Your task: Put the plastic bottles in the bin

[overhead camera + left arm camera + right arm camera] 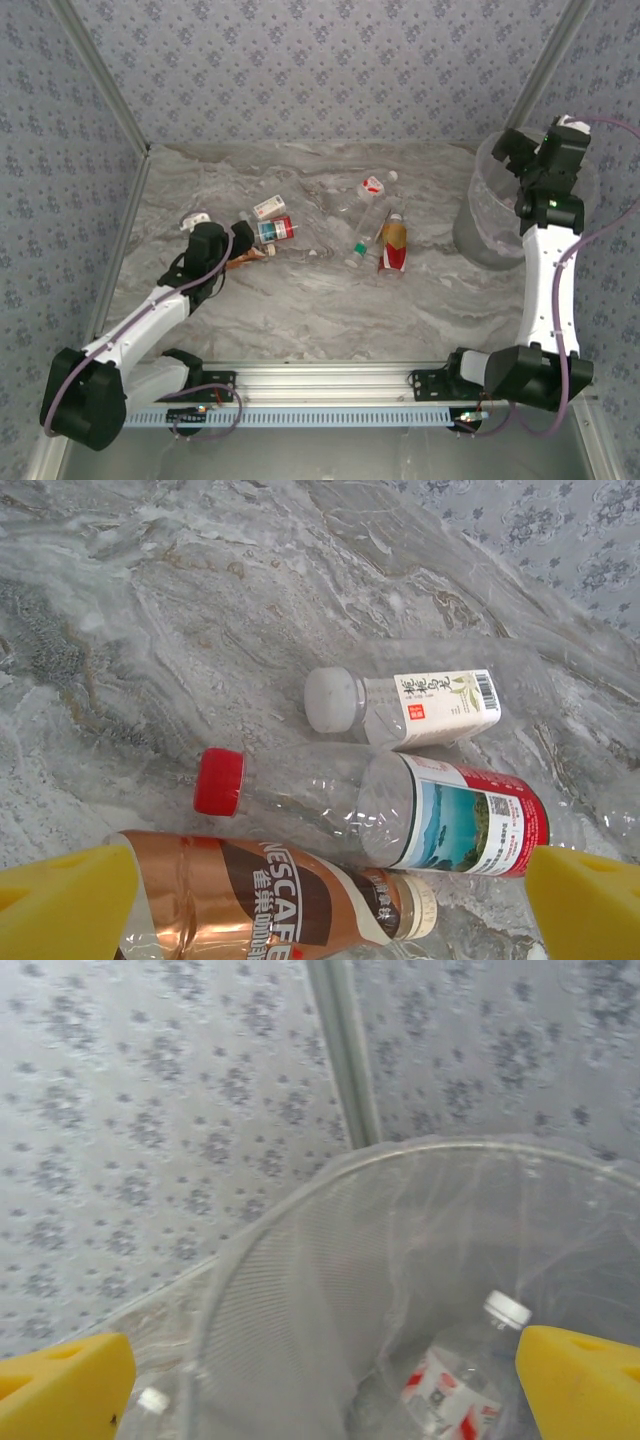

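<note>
Left wrist view: my left fingers [66, 900] are spread as wide as they go and hold nothing, low over the table [150, 630]. The brown bottle [270, 895] lies flat right between them. Its long axis runs from one finger to the other, base by one, cap towards the other. That is the catch, I think: closing now would squeeze it end to end, so I would turn the wrist first and take it across the body. Just beyond lies the red-cap bottle [400, 810], nearly parallel, and past that the white-cap bottle [405, 708]. In the right wrist view my right fingers [62, 1385] are likewise wide open and empty, over the mouth of the bin [290, 1250], with one clear bottle [450, 1385] lying inside below them. The left arm is plainly nearer the brown bottle.
</note>
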Available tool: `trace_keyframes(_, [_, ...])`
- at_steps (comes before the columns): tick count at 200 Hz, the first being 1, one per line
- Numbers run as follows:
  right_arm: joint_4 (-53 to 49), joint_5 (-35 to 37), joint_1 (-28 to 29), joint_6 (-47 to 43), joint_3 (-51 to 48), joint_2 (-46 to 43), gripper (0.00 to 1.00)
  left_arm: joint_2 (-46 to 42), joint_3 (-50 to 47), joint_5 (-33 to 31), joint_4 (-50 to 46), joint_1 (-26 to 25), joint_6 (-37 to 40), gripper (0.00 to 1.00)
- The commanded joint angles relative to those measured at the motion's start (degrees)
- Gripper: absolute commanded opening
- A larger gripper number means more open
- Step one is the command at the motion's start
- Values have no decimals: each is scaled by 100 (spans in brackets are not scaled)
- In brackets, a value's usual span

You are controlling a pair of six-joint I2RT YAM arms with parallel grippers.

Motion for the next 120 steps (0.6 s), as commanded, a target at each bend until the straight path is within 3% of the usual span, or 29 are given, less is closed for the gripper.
trace_keyframes(1, [-237,-168,372,-166,-18,-147,100,115,331,155,-476,154,-173,99])
trace_keyframes(81, [-722,-230,2195,-353,-206,138,100,157,473,485,-844,504,-97,100])
trace_keyframes(120, [-873,-489,2638,31,-410,698,100,-130,288,659,-559,506,121,99])
